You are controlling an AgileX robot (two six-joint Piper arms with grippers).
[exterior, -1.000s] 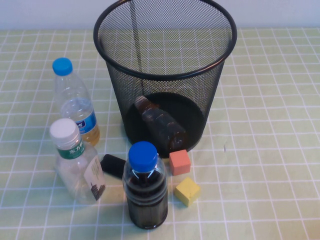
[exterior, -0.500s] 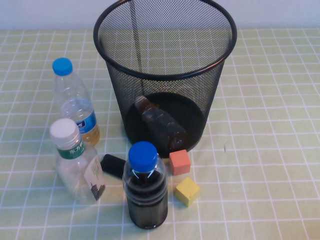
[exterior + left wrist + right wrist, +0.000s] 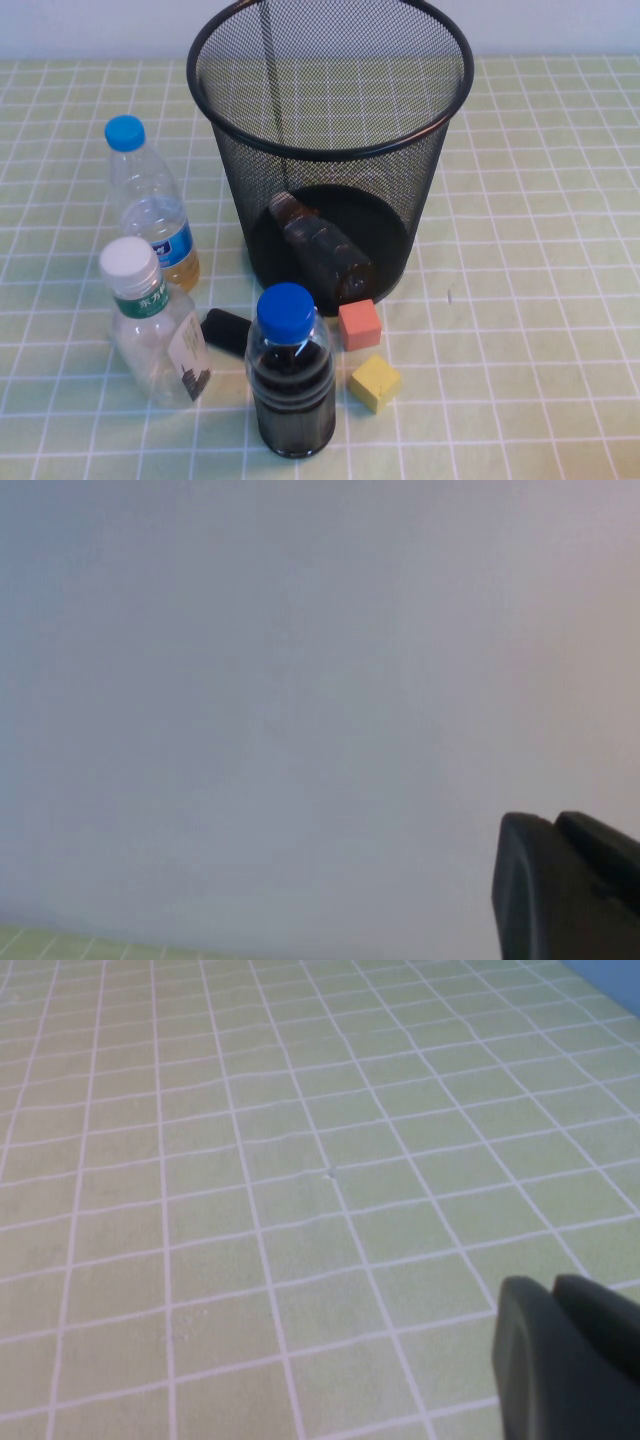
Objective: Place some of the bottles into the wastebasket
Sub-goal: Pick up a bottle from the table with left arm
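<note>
The black wire-mesh wastebasket [image 3: 233, 180] stands at the back middle of the table. A brown bottle [image 3: 322, 250] lies on its side inside it. A tall clear bottle with a blue cap [image 3: 150, 205] stands to its left. A squat clear bottle with a white cap and green-white label [image 3: 155, 325] stands in front of that one. A dark bottle with a blue cap [image 3: 290, 375] stands at the front middle. Neither arm shows in the high view. My left gripper [image 3: 555, 825] faces a blank wall, jaws together and empty. My right gripper [image 3: 553, 1290] hovers over bare checked cloth, jaws together and empty.
A red cube [image 3: 359, 324] and a yellow cube [image 3: 374, 382] lie right of the dark bottle, in front of the wastebasket. A small black object [image 3: 228, 330] lies between the squat bottle and the dark bottle. The green checked cloth [image 3: 540, 300] covers the table.
</note>
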